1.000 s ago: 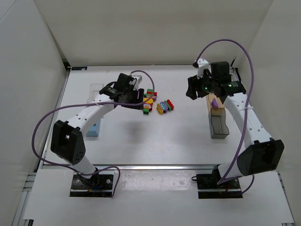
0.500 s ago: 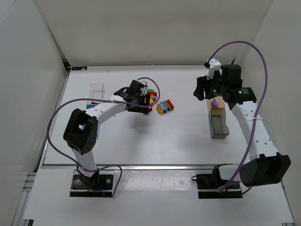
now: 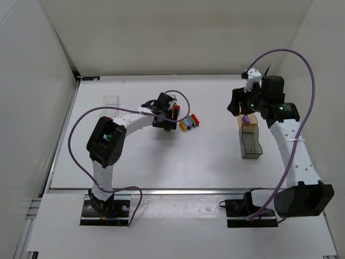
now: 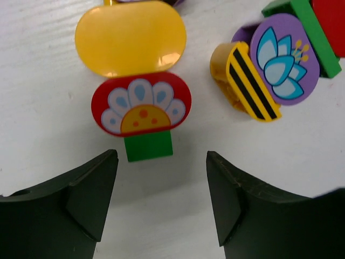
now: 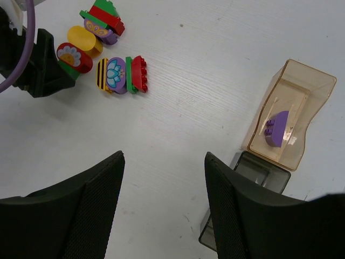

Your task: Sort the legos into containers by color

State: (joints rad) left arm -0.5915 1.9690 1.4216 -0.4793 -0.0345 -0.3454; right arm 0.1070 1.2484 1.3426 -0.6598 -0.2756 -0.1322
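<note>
Pick step, looks like: L gripper [image 4: 161,186], jaws apart & empty, red flower lego [image 4: 141,105] just ahead, so next needs fwd creep + clamp; R gripper [image 5: 163,178] apart, empty.

Glossy plastic legos [image 4: 131,38] (table [image 4: 43,108] matt).

the left arm [image 3: 135,120] has swung right and stretched out over the counter [image 3: 188,162], its elbow drawn in from the near left. the left fingers [image 4: 81,194], short of the legos [image 3: 186,121] a second ago, now stand at the pile's left edge, a green brick [image 4: 149,147] just ahead of their gap. the right fingers [image 5: 81,205] have drifted right and back, nearer the far end of the tan container [image 3: 249,128].
</note>
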